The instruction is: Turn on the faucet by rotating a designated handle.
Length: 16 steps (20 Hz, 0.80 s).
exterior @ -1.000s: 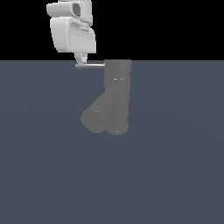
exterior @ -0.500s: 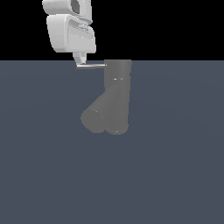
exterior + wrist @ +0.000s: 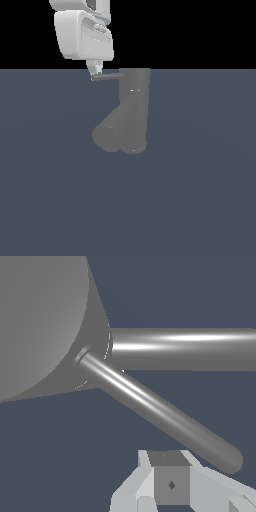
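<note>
The dull grey faucet stands upright in the exterior view, its thick spout slanting down toward that view's left. The thin handle sticks out sideways from the cylinder top toward the exterior view's left. My white gripper hangs above with its fingertips right at the handle's outer end and its jaws together, holding nothing. In the wrist view the handle runs diagonally from the cylinder top toward my gripper, which sits just beside the bar's rounded tip. The spout lies beyond it.
A flat blue-grey floor spreads around the faucet, with a black background above it. Nothing else stands in view.
My gripper has shifted slightly at the handle's end. The handle's tip looks a little closer to the cylinder than one second ago, a small turn.
</note>
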Available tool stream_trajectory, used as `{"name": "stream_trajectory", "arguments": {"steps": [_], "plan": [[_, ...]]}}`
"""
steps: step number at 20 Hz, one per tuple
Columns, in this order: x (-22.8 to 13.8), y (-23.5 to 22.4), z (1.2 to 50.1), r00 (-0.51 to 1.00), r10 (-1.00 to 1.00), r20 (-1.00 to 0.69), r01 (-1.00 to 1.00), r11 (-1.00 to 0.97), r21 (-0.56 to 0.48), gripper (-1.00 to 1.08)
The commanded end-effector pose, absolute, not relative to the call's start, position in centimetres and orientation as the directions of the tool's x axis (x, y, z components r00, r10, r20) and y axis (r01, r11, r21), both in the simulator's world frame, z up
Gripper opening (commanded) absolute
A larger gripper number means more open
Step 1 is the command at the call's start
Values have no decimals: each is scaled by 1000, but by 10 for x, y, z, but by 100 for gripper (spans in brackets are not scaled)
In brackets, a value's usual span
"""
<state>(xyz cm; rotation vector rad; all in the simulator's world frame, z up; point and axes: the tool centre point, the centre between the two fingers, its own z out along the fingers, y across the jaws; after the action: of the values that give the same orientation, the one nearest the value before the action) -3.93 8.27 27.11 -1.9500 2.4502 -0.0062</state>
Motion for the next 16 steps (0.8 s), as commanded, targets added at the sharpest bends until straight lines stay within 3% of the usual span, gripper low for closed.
{"name": "stream_trajectory", "arguments": {"steps": [1, 12, 16], "plan": [[-50, 70, 271, -236, -972, -1, -972, 236, -3, -100], [-84, 49, 271, -235, -972, 0, -972, 235, 0, -100], [-82, 47, 271, -223, -975, -1, -975, 223, -4, -100]]}}
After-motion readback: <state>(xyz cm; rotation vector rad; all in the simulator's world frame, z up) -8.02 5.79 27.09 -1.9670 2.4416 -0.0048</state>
